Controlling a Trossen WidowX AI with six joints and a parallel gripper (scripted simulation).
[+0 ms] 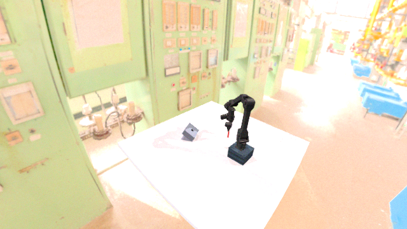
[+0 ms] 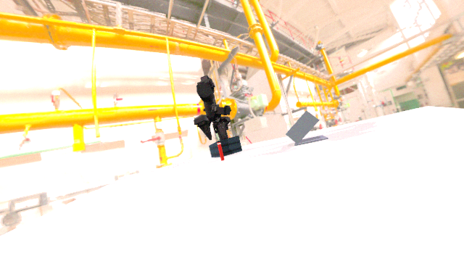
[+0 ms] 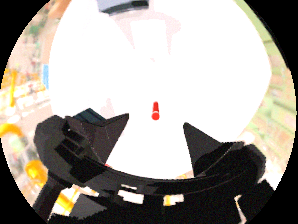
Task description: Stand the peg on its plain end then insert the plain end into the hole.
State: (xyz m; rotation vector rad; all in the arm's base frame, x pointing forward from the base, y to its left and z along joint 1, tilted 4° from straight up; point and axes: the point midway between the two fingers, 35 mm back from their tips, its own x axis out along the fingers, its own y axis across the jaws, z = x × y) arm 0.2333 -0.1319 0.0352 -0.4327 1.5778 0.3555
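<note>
The red peg (image 1: 227,134) (image 2: 220,152) (image 3: 155,111) stands upright on the table, with its white band near the top end. My gripper (image 1: 228,127) (image 3: 156,119) is open and empty, pointing down above the peg. In the wrist view the peg shows between the spread fingertips and slightly beyond them, touching neither. The grey sloped panel (image 1: 189,135) (image 2: 302,127) (image 3: 112,5) stands apart from the peg. Its single dark hole (image 1: 192,130) shows in the top view; the exterior camera sees the panel's plain back, and the wrist view cuts it off at the top.
The arm's dark base block (image 1: 240,153) (image 2: 233,146) stands on the white table (image 1: 191,172) (image 2: 290,196), close to the peg. The panel is farther from the base, toward the green cabinets (image 1: 105,73) in the top view.
</note>
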